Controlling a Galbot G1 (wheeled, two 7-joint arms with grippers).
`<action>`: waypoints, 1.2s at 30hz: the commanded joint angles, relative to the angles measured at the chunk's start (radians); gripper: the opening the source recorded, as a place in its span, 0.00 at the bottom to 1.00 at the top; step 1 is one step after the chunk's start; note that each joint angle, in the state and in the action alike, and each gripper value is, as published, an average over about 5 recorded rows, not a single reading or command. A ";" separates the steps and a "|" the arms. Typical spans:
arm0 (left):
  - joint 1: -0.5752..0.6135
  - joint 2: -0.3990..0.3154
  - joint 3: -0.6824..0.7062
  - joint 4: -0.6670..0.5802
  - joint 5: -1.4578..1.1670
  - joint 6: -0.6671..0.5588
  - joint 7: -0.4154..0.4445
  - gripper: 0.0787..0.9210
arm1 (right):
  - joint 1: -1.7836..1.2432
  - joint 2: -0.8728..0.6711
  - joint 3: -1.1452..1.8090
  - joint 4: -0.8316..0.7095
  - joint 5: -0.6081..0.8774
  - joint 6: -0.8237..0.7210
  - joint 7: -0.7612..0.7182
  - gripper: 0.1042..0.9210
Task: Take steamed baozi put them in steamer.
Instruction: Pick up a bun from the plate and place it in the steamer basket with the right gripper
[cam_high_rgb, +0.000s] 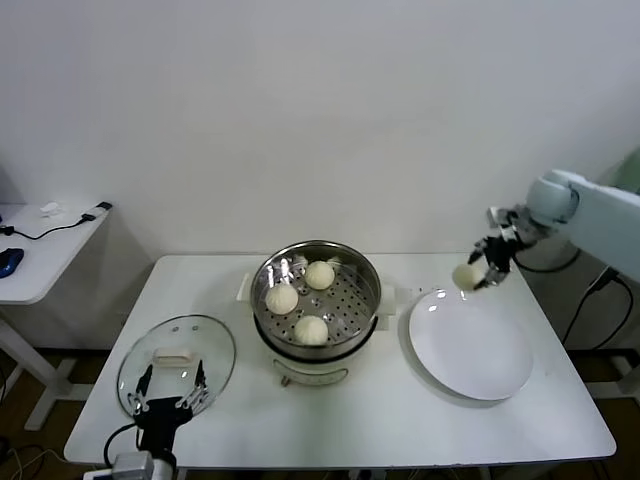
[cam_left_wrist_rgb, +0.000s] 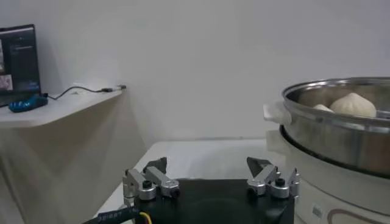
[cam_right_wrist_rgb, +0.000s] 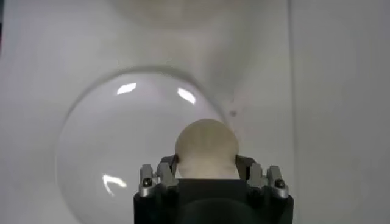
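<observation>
Head view: right end effector (cam_high_rgb: 480, 272) is raised over the far rim of the white plate (cam_high_rgb: 470, 350), clenched on the last bun (cam_high_rgb: 465, 276); the lift clears it for a carry. Right wrist view shows the bun seated between both fingers (cam_right_wrist_rgb: 166, 170), plate directly beneath. The steamer (cam_high_rgb: 316, 300) sits to the end effector's left, well apart, three buns (cam_high_rgb: 311, 329) already on its perforated tray. Left end effector (cam_high_rgb: 168, 395) hovers spread wide, holding nothing, above the tabletop near the glass lid (cam_high_rgb: 176, 362), out of the carry path.
</observation>
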 joint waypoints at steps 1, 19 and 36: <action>0.004 0.005 0.002 -0.006 -0.001 -0.006 0.000 0.88 | 0.430 0.149 -0.215 0.396 0.440 -0.185 0.101 0.66; -0.009 0.012 0.002 0.014 -0.004 -0.006 0.000 0.88 | 0.041 0.349 -0.172 0.287 0.341 -0.320 0.311 0.66; -0.023 0.018 -0.003 0.007 -0.014 0.010 0.004 0.88 | -0.106 0.403 -0.117 0.130 0.241 -0.304 0.328 0.66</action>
